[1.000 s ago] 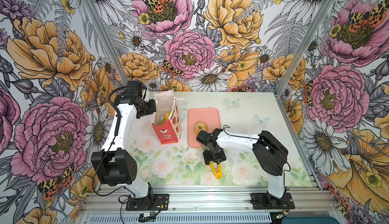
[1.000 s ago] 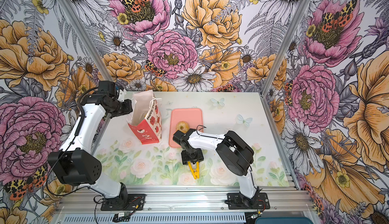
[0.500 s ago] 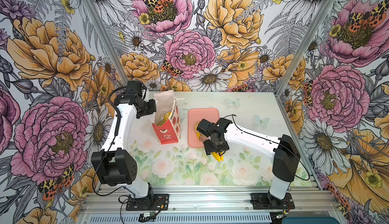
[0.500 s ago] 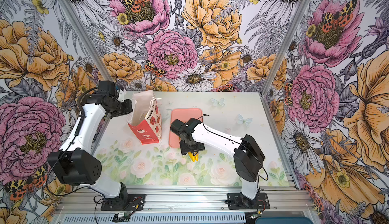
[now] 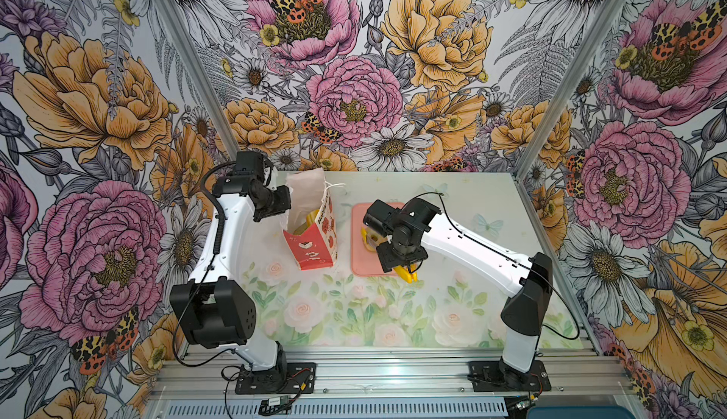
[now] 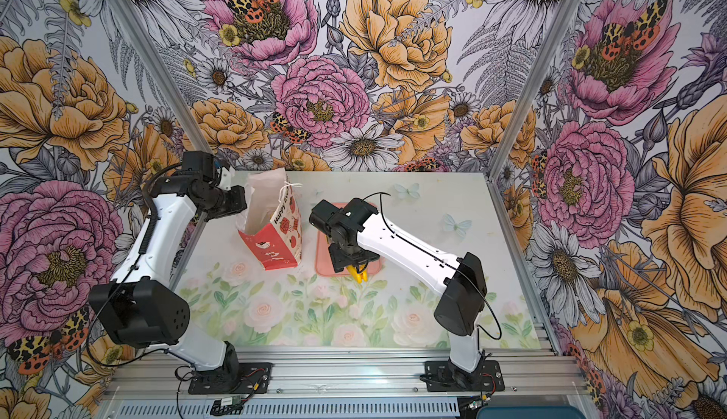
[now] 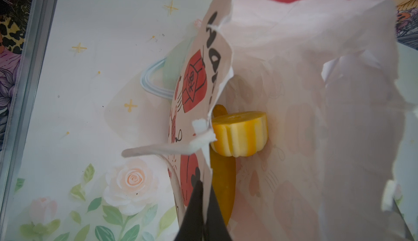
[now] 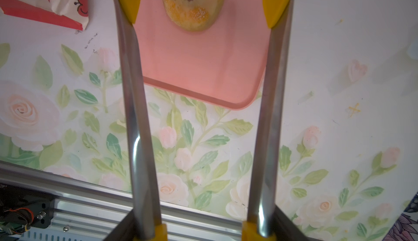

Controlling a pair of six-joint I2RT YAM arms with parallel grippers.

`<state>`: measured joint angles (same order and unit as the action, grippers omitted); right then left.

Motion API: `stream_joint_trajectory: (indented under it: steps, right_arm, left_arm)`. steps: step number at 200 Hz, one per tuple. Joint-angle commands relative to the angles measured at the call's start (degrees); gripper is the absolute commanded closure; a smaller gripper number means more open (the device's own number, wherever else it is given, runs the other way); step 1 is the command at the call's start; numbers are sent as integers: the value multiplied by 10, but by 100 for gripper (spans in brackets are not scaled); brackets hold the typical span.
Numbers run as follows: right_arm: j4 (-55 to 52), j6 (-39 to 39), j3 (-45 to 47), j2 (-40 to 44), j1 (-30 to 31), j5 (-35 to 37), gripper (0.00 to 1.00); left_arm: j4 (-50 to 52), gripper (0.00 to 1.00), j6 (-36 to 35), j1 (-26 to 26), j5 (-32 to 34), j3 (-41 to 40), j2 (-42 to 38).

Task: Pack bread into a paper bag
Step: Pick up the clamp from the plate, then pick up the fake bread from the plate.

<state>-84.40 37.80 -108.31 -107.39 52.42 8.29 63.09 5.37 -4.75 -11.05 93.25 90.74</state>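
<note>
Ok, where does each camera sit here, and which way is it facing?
Both top views: high above the arms' bases, looking down at the table; both arms show whole, plus the paper bag and pink tray.
Left wrist: beside the bag, looking into its mouth at the fluted bun; the left gripper pinches the bag's edge.
Right wrist: looks along the tongs to the bagel; the right gripper shows at the handles.
Shared: both wrist views catch the bag.

The tongs point(image 8: 133, 106) are silver with yellow tips; the bagel point(image 8: 194, 4) golden, orange-blotched; the tray point(image 8: 203, 70) plain pink; the paper bag point(image 5: 318, 240) white with red base and prints; the table point(image 8: 90, 126) pastel roses.
</note>
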Motion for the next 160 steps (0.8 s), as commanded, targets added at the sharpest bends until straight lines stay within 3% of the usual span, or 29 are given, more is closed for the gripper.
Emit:
stream_joint_trajectory:
  steps: [1,160]
  right_arm:
    - [3,-18,-10,-15,-4,15,25]
    - [86,-66,-16,-105,-54,-74,26]
  left_arm:
    - [-9,100,-10,-9,-15,-4,-22]
    - [-10,100,-8,-17,-12,-11,-22]
